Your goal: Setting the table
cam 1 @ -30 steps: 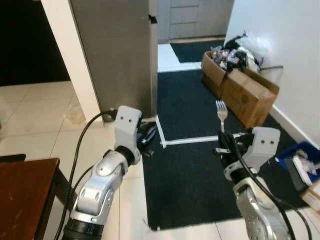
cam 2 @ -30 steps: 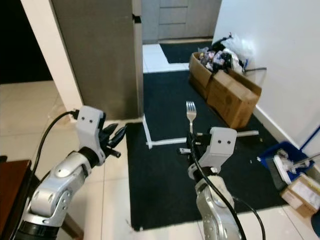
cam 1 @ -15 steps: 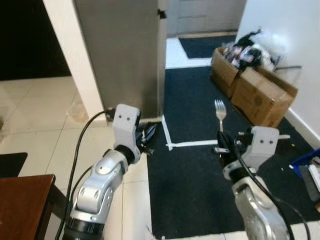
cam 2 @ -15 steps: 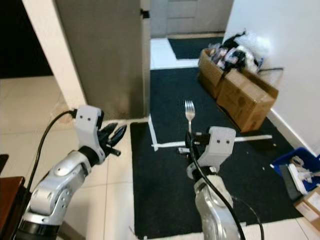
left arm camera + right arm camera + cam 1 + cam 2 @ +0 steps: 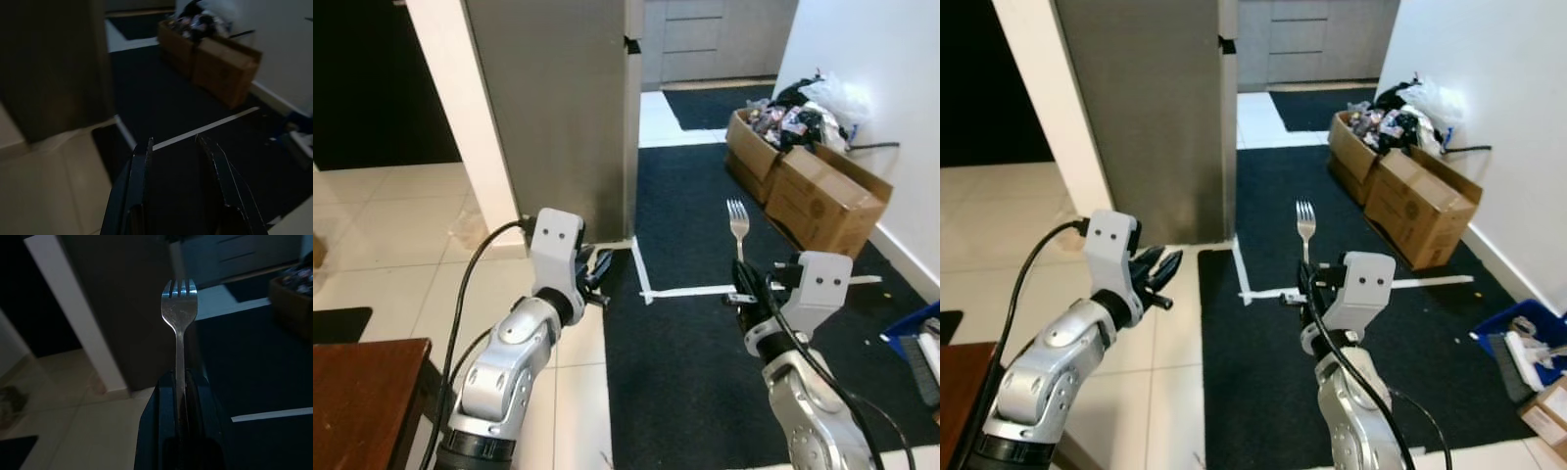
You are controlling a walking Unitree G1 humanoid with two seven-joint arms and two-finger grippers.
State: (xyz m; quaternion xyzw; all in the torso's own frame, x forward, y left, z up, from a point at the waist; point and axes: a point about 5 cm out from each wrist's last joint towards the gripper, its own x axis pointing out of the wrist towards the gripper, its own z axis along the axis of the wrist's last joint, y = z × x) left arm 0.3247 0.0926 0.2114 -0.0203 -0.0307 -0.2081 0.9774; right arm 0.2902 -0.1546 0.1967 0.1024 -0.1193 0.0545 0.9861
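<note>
Black-fingered right hand, raised at chest height on a bent silver arm, clamped on the handle of a plain silver metal fork; fork about level, tines forward, above the dark carpet. Left hand, fingers parted, empty, forearm raised over pale floor tiles.

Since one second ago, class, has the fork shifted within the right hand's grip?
No. The fork lies about level, tines forward, clamped in the right hand exactly as before; the cardboard boxes shifted because the camera moved.

Left fingers apart, right fingers clamped.
</note>
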